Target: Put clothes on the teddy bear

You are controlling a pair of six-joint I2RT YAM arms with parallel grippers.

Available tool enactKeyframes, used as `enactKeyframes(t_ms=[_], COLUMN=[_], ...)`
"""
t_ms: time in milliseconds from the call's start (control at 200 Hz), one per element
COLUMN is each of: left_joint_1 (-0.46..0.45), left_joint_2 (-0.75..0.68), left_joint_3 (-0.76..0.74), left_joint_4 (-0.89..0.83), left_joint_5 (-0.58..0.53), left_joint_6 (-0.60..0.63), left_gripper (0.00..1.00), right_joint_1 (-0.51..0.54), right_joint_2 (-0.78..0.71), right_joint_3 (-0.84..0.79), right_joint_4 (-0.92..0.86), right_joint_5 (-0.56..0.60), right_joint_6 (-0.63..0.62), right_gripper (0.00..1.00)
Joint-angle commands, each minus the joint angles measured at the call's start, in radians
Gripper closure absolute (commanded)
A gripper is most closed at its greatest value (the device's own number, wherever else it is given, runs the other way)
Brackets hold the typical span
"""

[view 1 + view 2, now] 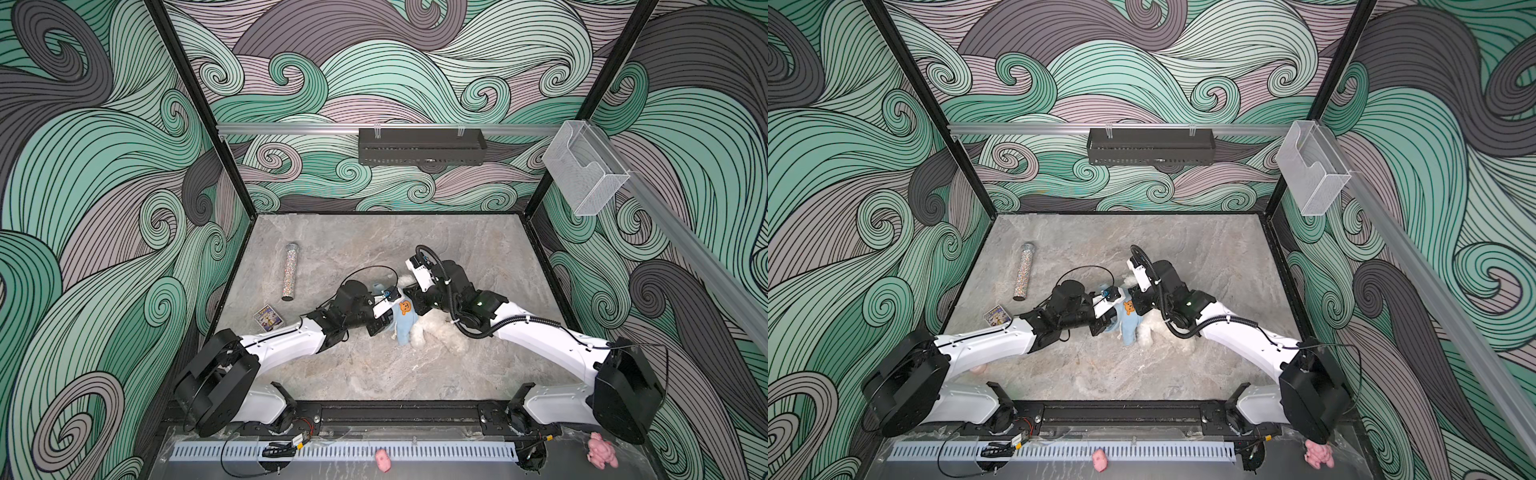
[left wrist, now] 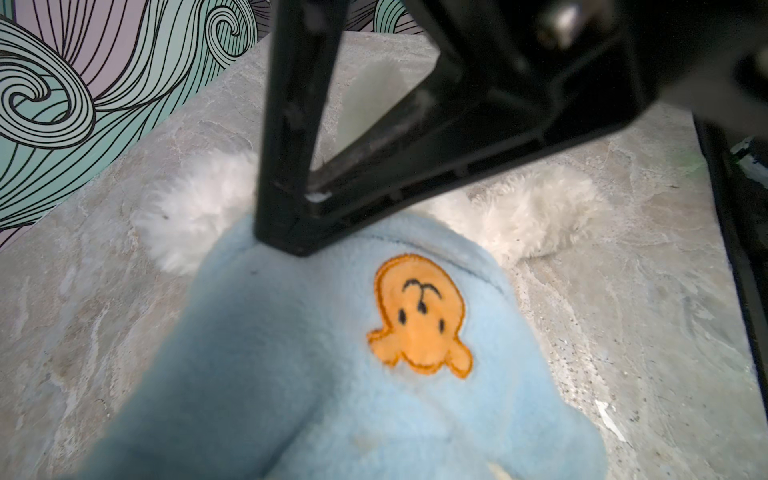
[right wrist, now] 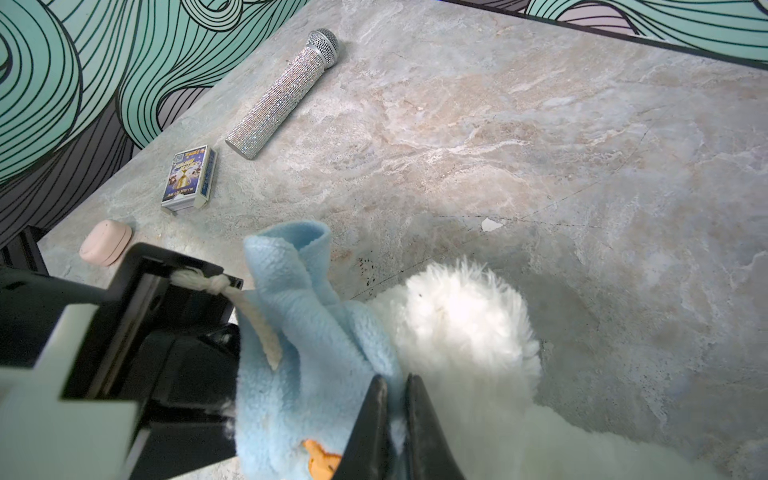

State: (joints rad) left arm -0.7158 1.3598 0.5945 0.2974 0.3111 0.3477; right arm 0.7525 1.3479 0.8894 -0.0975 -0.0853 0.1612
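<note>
While the teddy bear (image 1: 446, 338) lies on the marbled table (image 1: 374, 374) a little right of its middle, between the two arms, a light blue garment (image 1: 404, 328) of fleece covers part of its body, with an orange bear-face patch (image 2: 415, 316) turned upward. White fur shows past the garment on several sides. In the left wrist view two fluffy parts stick out to either side of the garment's edge, and in the right wrist view a rounded fluffy part lies just beside the fleece; which of these is the head I cannot tell. The left gripper (image 1: 384, 324) is closed tight on the side of the garment nearest its own arm, its fingertips buried in the fleece. A white drawstring (image 3: 249, 316) with a knot lies across its black housing. The right gripper (image 3: 395, 380) comes in from the opposite side with its two black fingers drawn almost together, pinching the garment's edge where it meets the fur. In the left wrist view those fingers form a narrow V whose tip sits on the hem. One sleeve (image 3: 307, 241) stands up from the bundle, its open end showing. Well apart from the bear, toward the left wall, lie a rhinestone-covered microphone (image 1: 291, 272), a small box of cards (image 1: 268, 318) and, nearer the front edge, a pale pink case (image 3: 106, 241). A small pink plush toy (image 1: 383, 459) and a larger pink plush toy (image 1: 600, 453) lie off the table, in front of the arm bases.
</note>
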Motion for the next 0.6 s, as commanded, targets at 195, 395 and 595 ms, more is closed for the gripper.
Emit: enactKeyframes(t_ms=[195, 395, 595], left_joint_1=[-0.009, -0.039, -0.072], left_joint_2=[0.008, 0.020, -0.011], left_joint_3=[0.037, 0.043, 0.033], left_joint_4=[-0.041, -0.083, -0.067], left_joint_5=[0.031, 0.013, -0.018], left_joint_6=[0.036, 0.137, 0.154], left_gripper=[1.00, 1.00, 1.00], right_joint_1=[0.001, -0.066, -0.165], right_joint_2=[0.050, 0.041, 0.056], right_joint_3=[0.057, 0.070, 0.042], right_joint_4=[-0.016, 0.058, 0.103], right_joint_5=[0.085, 0.068, -0.032], right_joint_6=[0.039, 0.211, 0.375], right_gripper=[1.00, 1.00, 1.00])
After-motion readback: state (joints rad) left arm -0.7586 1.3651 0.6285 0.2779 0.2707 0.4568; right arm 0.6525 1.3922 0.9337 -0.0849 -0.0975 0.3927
